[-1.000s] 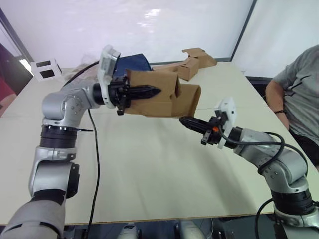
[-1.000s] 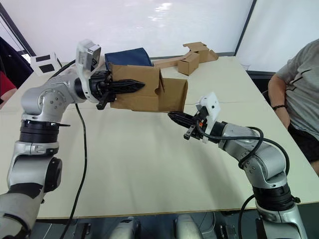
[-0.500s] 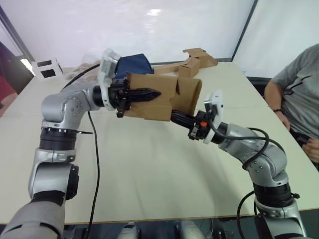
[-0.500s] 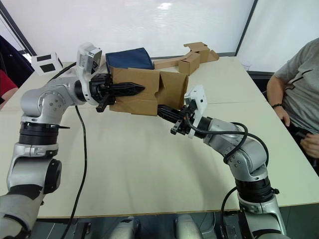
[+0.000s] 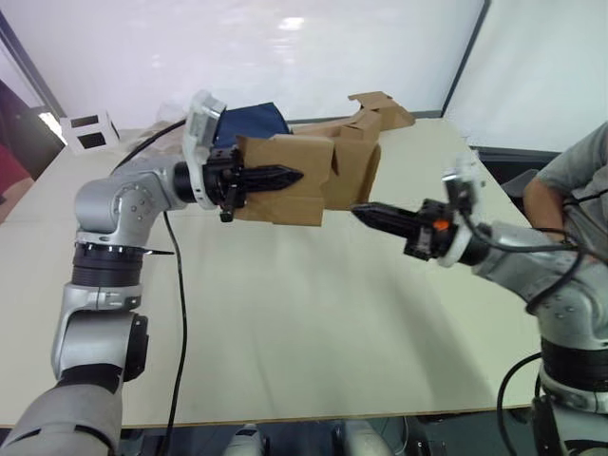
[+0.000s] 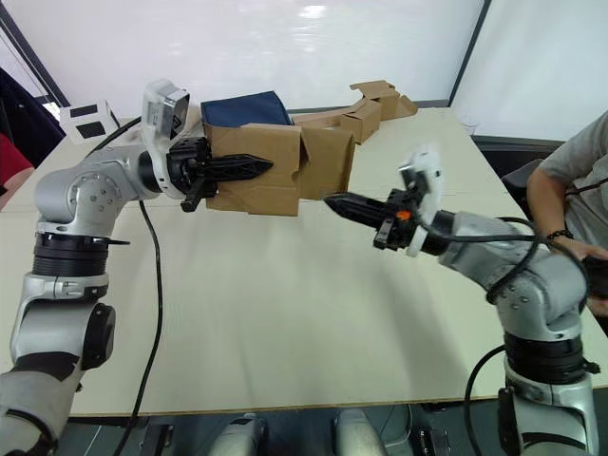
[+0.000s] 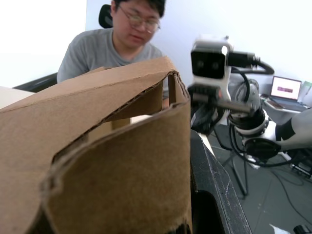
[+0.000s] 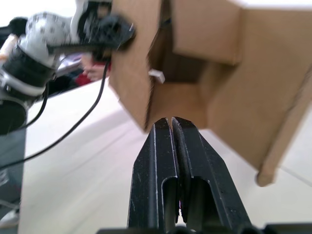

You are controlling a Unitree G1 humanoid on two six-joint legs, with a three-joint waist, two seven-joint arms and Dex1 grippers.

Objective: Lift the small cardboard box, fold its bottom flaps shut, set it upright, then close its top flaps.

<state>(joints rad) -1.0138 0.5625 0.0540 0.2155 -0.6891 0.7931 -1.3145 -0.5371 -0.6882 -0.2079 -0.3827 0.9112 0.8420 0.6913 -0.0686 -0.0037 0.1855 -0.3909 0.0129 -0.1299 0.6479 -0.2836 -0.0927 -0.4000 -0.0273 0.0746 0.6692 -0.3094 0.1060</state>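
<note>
Small cardboard box (image 5: 290, 180) held up above the bench (image 5: 313, 323), lying on its side, clamped in the left claw (image 5: 285, 176): one black finger laid along the near outer wall, its tip reaching about halfway across that wall. Open end of the box turned toward the robot's right, with brown flaps (image 5: 356, 171) standing partly folded around the opening; whether these are the bottom or the top flaps, cannot tell. Through the right wrist view, hollow inside of the box visible past the flaps, with a small white scrap stuck on an inner wall.

Right claw (image 5: 366, 211) just beside the flapped end, slightly lower than it and clear of the cardboard, pointing toward the box; fingers pressed together, nothing between them.

No printing, brand or label readable on the box; plain brown corrugated board all round.

Behind the box, a dark blue folded cloth (image 6: 242, 106) on the bench. Farther back, a cluster of brown boxes on a cardboard strip (image 6: 366, 106). At the far left corner, a small white block with dark square faces (image 5: 85, 131). A person in a grey shirt (image 5: 579, 180) seated past the right edge of the bench.
</note>
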